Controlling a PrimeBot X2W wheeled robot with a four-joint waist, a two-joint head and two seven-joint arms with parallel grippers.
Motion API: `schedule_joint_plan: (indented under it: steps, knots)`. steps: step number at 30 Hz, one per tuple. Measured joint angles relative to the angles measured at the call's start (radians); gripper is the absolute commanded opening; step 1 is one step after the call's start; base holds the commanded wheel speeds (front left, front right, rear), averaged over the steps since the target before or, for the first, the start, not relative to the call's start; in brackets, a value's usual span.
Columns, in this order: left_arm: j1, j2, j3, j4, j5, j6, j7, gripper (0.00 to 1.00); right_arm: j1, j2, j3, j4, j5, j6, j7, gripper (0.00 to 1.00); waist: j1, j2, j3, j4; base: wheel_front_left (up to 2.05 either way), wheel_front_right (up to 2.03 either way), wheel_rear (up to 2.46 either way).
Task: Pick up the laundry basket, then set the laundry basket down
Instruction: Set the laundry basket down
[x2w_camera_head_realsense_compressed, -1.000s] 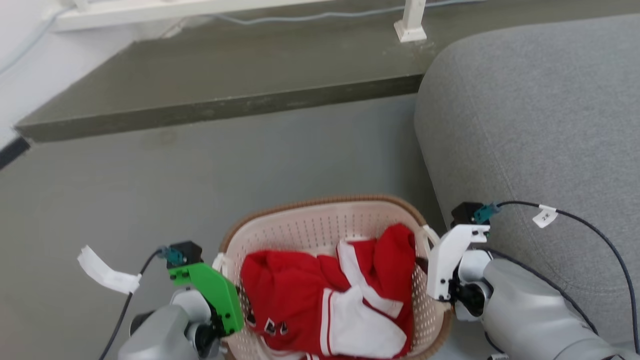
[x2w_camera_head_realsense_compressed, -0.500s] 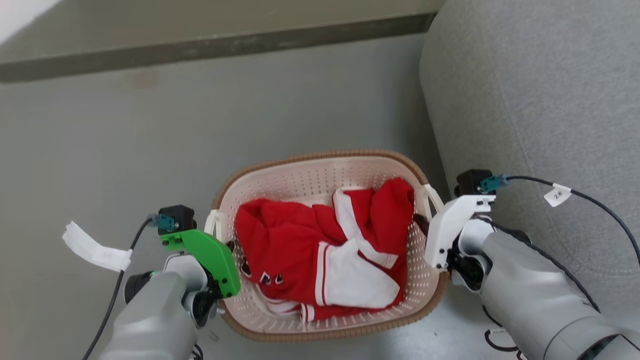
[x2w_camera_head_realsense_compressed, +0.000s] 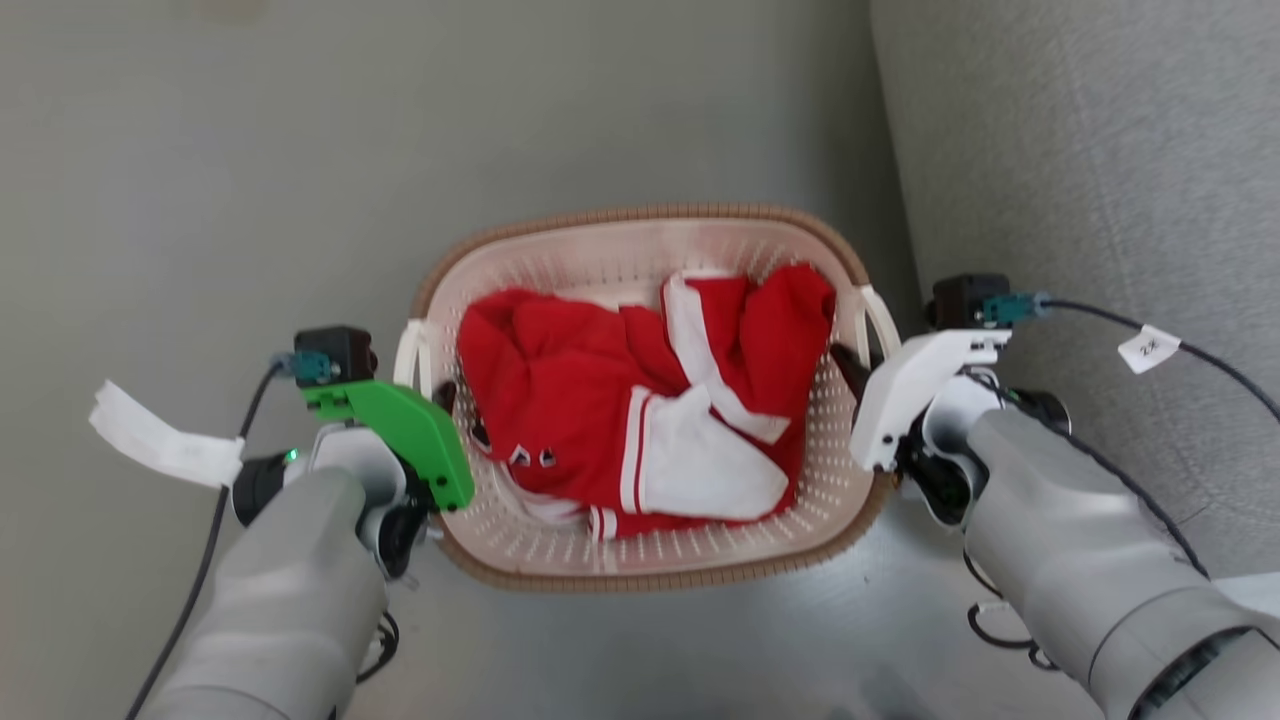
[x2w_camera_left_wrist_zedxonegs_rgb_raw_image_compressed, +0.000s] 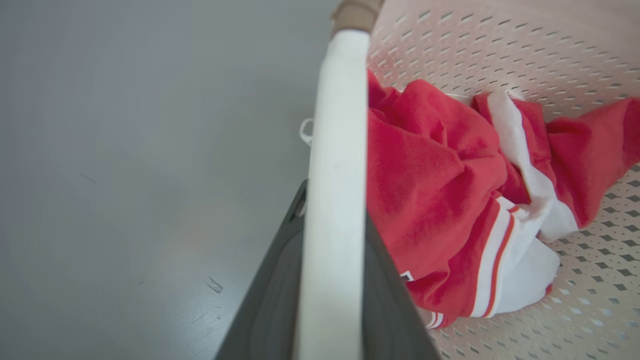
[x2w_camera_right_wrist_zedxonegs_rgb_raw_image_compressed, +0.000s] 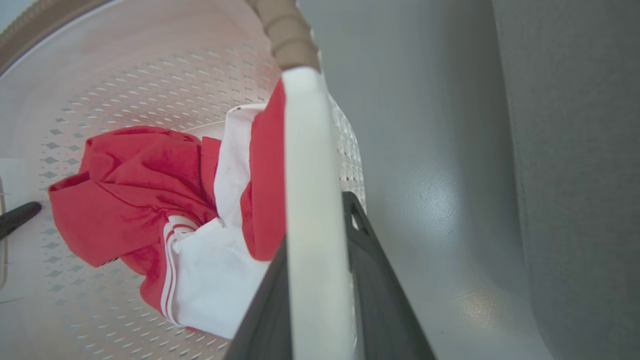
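Basket mouth faces up. The laundry basket lies just beside the grey sofa, its long axis running straight away from the sofa. The left pincer is clamped on the far handle and the right pincer on the near handle. Since a second ago the head camera has dipped; both grips are unchanged.

Both forearms: grey, rounded shells. Left gripper: dark fingers, green bracket. Right gripper: white bracket. Each bracket carries a black module, teal connector, black cable with white tag.
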Motion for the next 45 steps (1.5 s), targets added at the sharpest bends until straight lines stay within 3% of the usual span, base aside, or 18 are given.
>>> schedule_joint_plan:
  steps: [31, 45]
  knots:
    - [-0.216, 0.026, -0.025, 0.029, 0.069, 0.017, -0.053, 0.0, -0.194, 0.0, 0.024, -0.013, -0.018, 0.0, -0.1, 0.0, 0.0, 0.0, 0.369, 0.001, 0.0, 0.0, 0.0]
    - [-0.236, 0.025, -0.027, 0.05, 0.08, 0.017, -0.114, 0.0, -0.209, 0.001, 0.037, -0.016, -0.017, 0.0, -0.151, 0.0, 0.0, 0.0, 0.435, -0.001, 0.0, 0.0, 0.0]
